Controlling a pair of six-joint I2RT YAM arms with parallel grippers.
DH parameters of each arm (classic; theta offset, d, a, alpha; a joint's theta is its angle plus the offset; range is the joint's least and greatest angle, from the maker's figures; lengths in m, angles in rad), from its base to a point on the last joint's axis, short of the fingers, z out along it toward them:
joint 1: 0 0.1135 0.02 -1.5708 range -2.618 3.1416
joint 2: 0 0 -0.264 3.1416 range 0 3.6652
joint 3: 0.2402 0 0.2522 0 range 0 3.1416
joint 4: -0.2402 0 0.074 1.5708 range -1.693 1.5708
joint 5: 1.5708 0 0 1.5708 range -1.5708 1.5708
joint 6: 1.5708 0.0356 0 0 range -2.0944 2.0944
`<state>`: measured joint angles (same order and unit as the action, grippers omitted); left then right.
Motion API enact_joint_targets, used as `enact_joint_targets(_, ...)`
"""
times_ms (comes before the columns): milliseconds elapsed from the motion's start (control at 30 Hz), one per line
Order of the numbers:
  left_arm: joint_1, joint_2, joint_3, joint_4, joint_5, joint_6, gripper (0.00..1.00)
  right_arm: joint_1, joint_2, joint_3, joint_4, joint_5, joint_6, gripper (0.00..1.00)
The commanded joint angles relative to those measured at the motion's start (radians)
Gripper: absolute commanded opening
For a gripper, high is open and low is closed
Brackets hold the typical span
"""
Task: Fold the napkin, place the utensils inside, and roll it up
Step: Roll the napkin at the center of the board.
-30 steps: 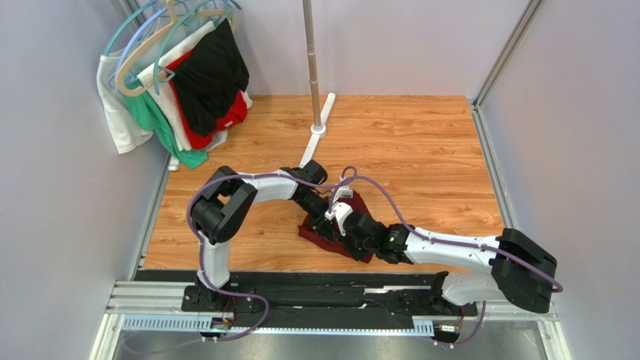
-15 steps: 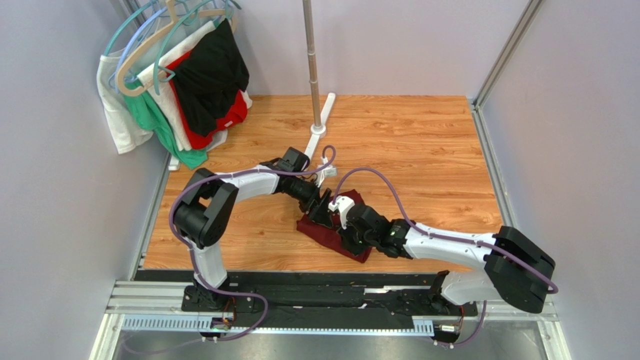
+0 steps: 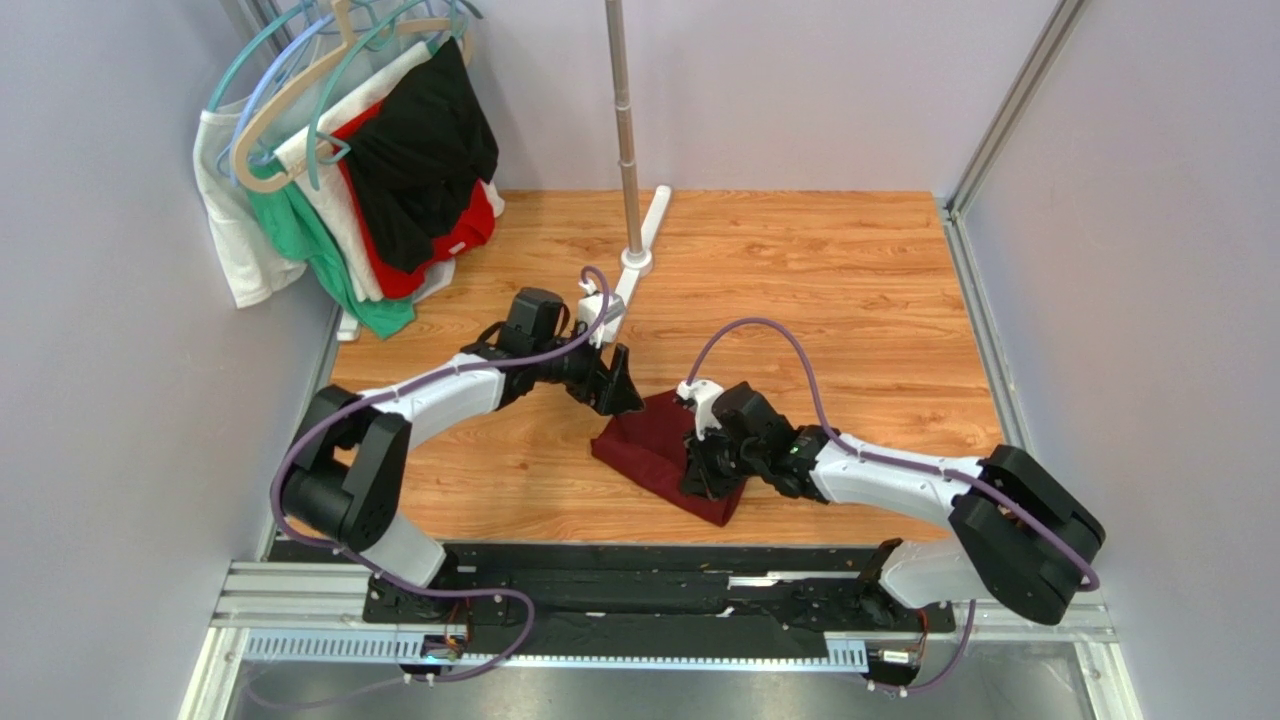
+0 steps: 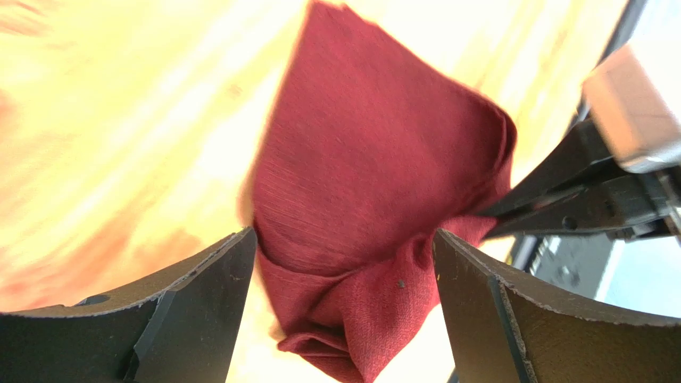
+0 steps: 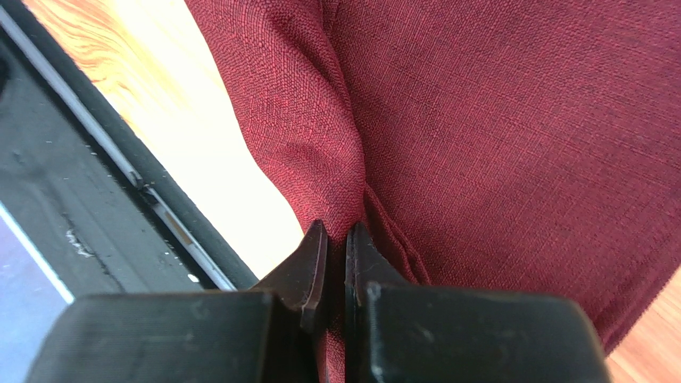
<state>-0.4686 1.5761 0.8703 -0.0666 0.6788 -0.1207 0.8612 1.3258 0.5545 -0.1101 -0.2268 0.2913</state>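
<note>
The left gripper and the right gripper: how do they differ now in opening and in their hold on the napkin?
The left gripper is open, jaws wide apart; the right gripper is nearly shut. The left gripper grips nothing, the napkin only showing between its jaws; the right gripper pinches a fold of it. Both are black and sit at the same folded cloth.

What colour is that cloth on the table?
Plain dark maroon napkin, no pattern; the right wrist view shows its weave best.
</note>
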Motion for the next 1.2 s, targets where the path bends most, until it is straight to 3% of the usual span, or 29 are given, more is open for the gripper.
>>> enact_joint_targets(0,0.010,-0.076,-0.065,0.142,-0.097,-0.057,0.90,-0.036,0.065,-0.034,-0.030,-0.078,0.034,0.00)
enact_joint_targets(267,0.016,-0.181,-0.230,0.298,-0.022,-0.085,0.90,-0.142,0.128,-0.031,-0.019,-0.186,0.058,0.00)
enact_joint_targets(667,0.054,-0.277,-0.430,0.528,-0.064,-0.198,0.91,-0.197,0.214,-0.011,-0.017,-0.240,0.072,0.00)
enact_joint_targets(867,0.056,-0.260,-0.461,0.579,-0.002,-0.237,0.78,-0.205,0.216,-0.011,-0.017,-0.237,0.075,0.00)
enact_joint_targets(1000,0.056,-0.254,-0.465,0.554,-0.012,-0.226,0.57,-0.208,0.219,-0.011,-0.017,-0.236,0.077,0.00)
enact_joint_targets(1167,0.056,-0.235,-0.485,0.570,-0.001,-0.241,0.54,-0.211,0.220,-0.010,-0.020,-0.235,0.081,0.00)
